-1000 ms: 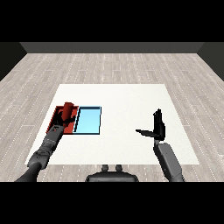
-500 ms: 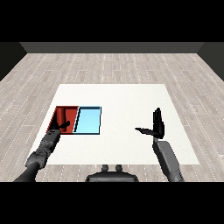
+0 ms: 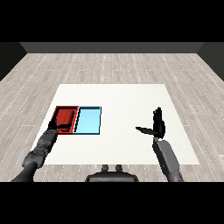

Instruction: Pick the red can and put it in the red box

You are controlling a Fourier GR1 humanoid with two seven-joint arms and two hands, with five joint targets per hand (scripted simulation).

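The red tray (image 3: 59, 114) lies at the table's left, and the light blue tray (image 3: 89, 120) touches its right side. Inside the red tray lies a red shape (image 3: 67, 117) that I take for the red can, though it hardly stands out from the tray's floor. My left hand (image 3: 54, 127) rests at the tray's near left corner with relaxed fingers reaching along the near rim, and it holds nothing. My right hand (image 3: 158, 124) is raised over the table's right part, fingers straight up and thumb pointing left, also holding nothing.
The white table (image 3: 122, 100) stretches behind and between the trays and my right hand. Its near edge runs just below both forearms. Grey plank floor surrounds the table.
My left hand has drawn back toward me, from over the red tray to its near left corner, and no longer holds the red can. The right hand has barely moved.
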